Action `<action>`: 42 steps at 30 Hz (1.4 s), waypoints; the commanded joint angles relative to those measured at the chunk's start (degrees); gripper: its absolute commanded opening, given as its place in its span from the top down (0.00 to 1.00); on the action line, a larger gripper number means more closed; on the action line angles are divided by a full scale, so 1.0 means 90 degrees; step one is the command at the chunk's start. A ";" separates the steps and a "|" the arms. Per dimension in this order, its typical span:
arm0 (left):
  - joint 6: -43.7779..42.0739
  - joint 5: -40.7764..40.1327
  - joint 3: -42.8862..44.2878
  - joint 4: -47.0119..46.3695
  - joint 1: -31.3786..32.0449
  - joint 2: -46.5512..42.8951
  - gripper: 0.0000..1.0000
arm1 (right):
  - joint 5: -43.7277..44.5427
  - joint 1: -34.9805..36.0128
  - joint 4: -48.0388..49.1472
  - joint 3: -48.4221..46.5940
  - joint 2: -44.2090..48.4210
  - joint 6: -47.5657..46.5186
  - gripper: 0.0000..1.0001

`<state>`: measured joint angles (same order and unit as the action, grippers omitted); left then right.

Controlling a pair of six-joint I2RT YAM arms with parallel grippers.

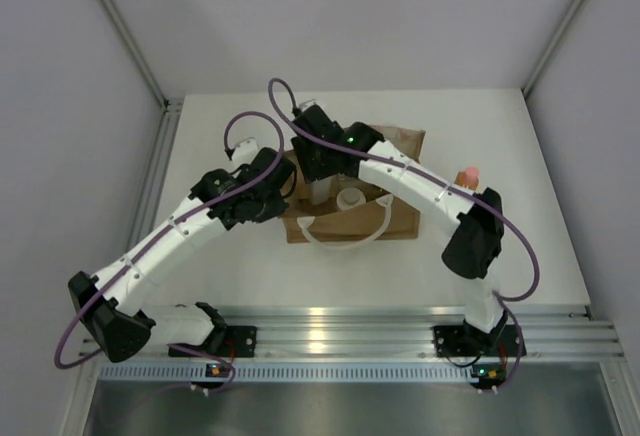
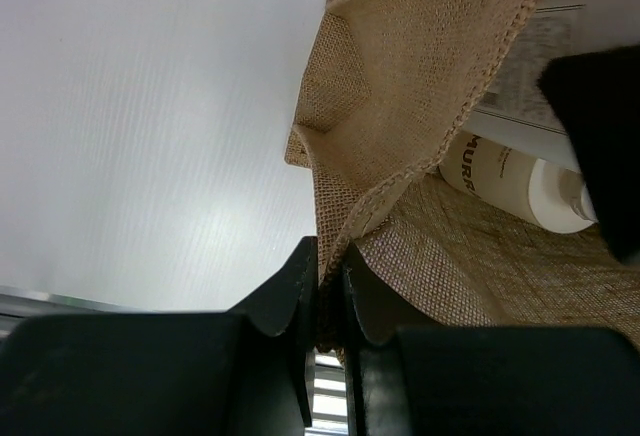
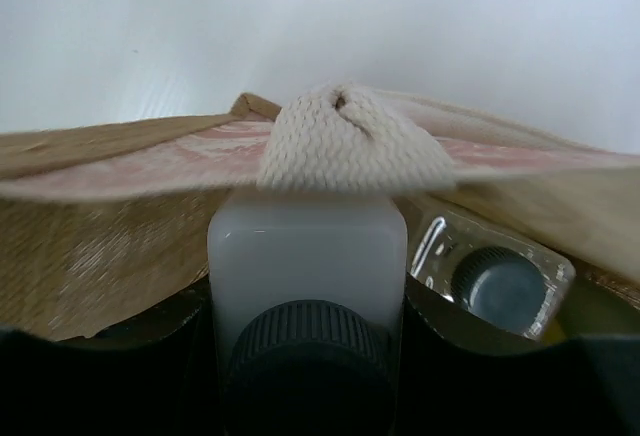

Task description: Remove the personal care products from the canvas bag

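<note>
Clamping the left edge of the canvas bag (image 2: 400, 76), the left gripper (image 2: 328, 281) has its jaws together, with only the fabric hem pinched between them. The bag mouth stands open beside it.

The right gripper (image 3: 305, 316) is at the bag mouth. Its fingers (image 3: 150, 356) are pressed against both sides of a frosted square bottle (image 3: 305, 246) with a dark ribbed cap. That bottle sits directly under a white handle (image 3: 345, 141) of the bag. Beside it, also inside, lies a clear square bottle (image 3: 490, 276) with a dark cap.

A cream cylinder (image 2: 510, 181) lies on the bag's inner fabric, with a printed white item next to it, partly hidden by a dark shape.

Seen from above, the bag lies mid-table (image 1: 250, 276), with a handle loop (image 1: 345, 239) spread out on its near side. An orange bottle with pink cap (image 1: 467, 173) is out on the table to the right of the bag, close to the right arm's elbow. Both arms reach in from the near edge and meet over the bag.
</note>
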<state>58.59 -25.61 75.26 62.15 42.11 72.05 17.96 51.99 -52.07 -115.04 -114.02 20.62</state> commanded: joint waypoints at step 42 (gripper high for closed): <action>-0.0963 0.0520 0.0651 0.0136 -0.0001 0.0637 1.00 | -0.0702 -0.7006 0.3297 0.5318 0.4240 -0.0777 1.00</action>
<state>52.27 -23.16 80.27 63.29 42.09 76.84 16.86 -10.50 -44.88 -73.47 -82.26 13.91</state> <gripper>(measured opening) 0.144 0.474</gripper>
